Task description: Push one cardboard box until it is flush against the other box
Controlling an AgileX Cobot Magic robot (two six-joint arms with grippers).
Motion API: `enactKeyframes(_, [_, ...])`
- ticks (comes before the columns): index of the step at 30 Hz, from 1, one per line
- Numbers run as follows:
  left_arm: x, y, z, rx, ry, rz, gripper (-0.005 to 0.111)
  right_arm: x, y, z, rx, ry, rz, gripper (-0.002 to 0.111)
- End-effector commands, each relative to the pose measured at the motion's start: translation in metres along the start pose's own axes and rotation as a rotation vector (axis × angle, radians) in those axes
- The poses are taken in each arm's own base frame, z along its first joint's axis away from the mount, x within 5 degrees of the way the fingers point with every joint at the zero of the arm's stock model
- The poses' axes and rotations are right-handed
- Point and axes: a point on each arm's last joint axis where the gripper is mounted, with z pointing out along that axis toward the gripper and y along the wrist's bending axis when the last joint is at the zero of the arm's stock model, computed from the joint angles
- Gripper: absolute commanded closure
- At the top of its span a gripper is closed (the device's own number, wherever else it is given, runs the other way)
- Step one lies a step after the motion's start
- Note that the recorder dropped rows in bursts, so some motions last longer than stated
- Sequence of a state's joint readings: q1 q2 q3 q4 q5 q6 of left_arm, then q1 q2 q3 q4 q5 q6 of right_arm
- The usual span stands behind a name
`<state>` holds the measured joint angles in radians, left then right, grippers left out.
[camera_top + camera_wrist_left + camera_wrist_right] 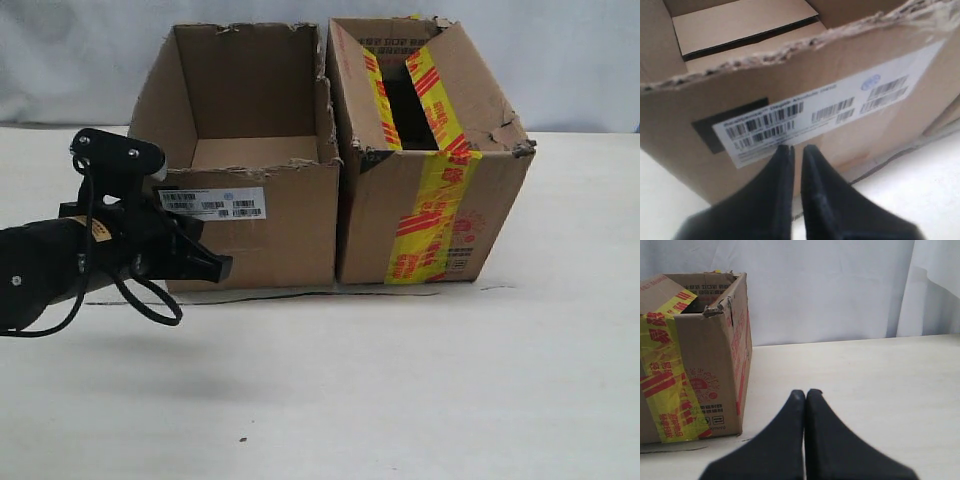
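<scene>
The plain cardboard box (280,225) stands open-topped with a ragged rim and a white barcode label (212,204) on its front. To its right stands the other box (500,190), wrapped in yellow tape with red markings (430,215). Their facing sides touch or nearly touch. My left gripper (222,268) hovers by the plain box's front left corner, below the label. In the left wrist view its tips (797,147) point at the label (815,112) on the box (885,132), fingers shut but for a thin slit, holding nothing. My right gripper (806,392) is shut, off to the side of the taped box (705,350).
Both boxes rest on a pale table (400,380) with a white curtain (580,60) behind. A dark line (300,293) shows on the table along the front of the boxes. The right gripper is outside the exterior view.
</scene>
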<state>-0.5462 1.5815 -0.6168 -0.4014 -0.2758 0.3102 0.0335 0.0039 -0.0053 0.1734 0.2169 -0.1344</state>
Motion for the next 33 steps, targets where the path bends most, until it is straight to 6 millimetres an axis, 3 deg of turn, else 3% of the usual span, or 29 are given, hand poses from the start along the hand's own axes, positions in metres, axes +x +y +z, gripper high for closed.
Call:
enactKeyframes(1, [-0.005,0.006,0.002,-0.026,-0.031,-0.008,0.107,0.001,0.0,0.0,0.007,-0.002,0.005,0.109])
enactKeyframes(3, [-0.005,0.007,0.001,-0.024,-0.027,-0.004,0.107,0.001,0.0,0.0,0.007,-0.002,0.005,0.109])
enactKeyframes(5, [-0.012,0.006,-0.013,-0.006,-0.043,0.017,0.107,0.001,0.0,0.0,0.007,-0.002,0.005,0.109])
enactKeyframes(10, [-0.044,0.004,-0.101,0.074,-0.194,0.179,0.107,0.001,0.0,0.0,0.007,-0.002,0.005,0.109])
enactKeyframes(11, [-0.042,0.007,-0.124,0.06,-0.276,0.185,0.107,0.001,0.0,0.0,0.007,-0.002,0.005,0.109])
enactKeyframes(14, [-0.009,0.015,-0.16,0.01,-0.419,0.209,0.107,0.001,0.0,0.0,0.007,-0.002,0.005,0.109])
enactKeyframes(18, [0.038,0.017,-0.181,0.038,-0.417,0.243,0.107,0.001,0.0,0.0,0.007,-0.002,0.005,0.109])
enactKeyframes(21, [0.059,0.015,-0.195,0.092,-0.398,0.253,0.107,0.001,0.0,0.0,0.007,-0.002,0.005,0.109])
enactKeyframes(27, [0.08,0.01,-0.215,0.179,-0.364,0.288,0.107,0.001,0.0,0.0,0.007,-0.002,0.005,0.109])
enactKeyframes(33, [0.084,0.01,-0.226,0.184,-0.427,0.293,0.107,0.001,0.0,0.0,0.007,-0.002,0.005,0.109])
